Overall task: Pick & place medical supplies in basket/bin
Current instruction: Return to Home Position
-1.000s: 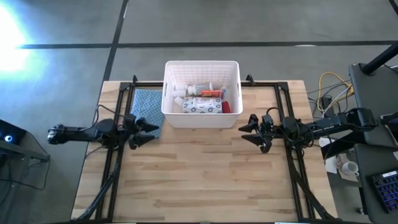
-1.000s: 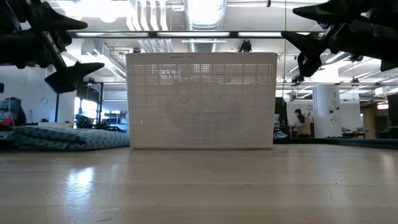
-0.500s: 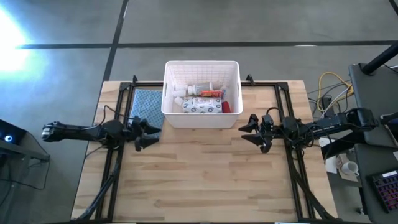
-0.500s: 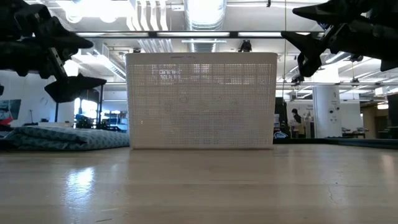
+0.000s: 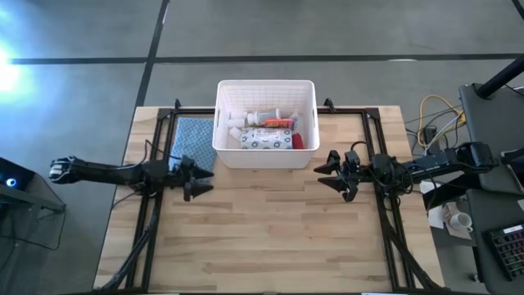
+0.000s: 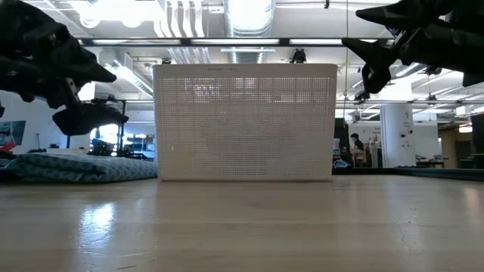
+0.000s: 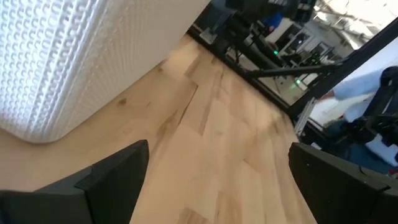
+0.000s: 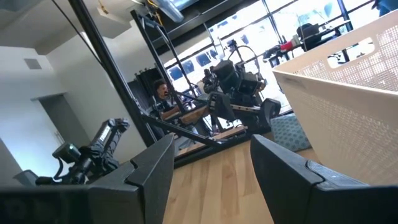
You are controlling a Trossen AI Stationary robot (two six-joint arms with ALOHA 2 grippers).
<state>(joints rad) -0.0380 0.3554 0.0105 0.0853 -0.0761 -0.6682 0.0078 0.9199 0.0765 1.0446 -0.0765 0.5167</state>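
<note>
Open desk in front, one bin at the back

We find the front of the desk (image 5: 270,238) bare between the left end effector (image 5: 205,179) and the right end effector (image 5: 326,174), both hanging with fingers spread, clear of the white bin (image 5: 266,157). The bin blocks the far middle, open on top over the supplies (image 5: 266,133). A blue cloth (image 5: 193,138) lies against its left wall, and black frame rails (image 5: 348,110) edge the desk.

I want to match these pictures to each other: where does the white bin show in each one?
High view: bin at top centre.
Low view: bin fills the middle.
Left wrist view: bin wall in the picture's upper-left corner.
Right wrist view: bin at the picture's right edge.
Shared landmark: the wooden table beneath it.
</note>
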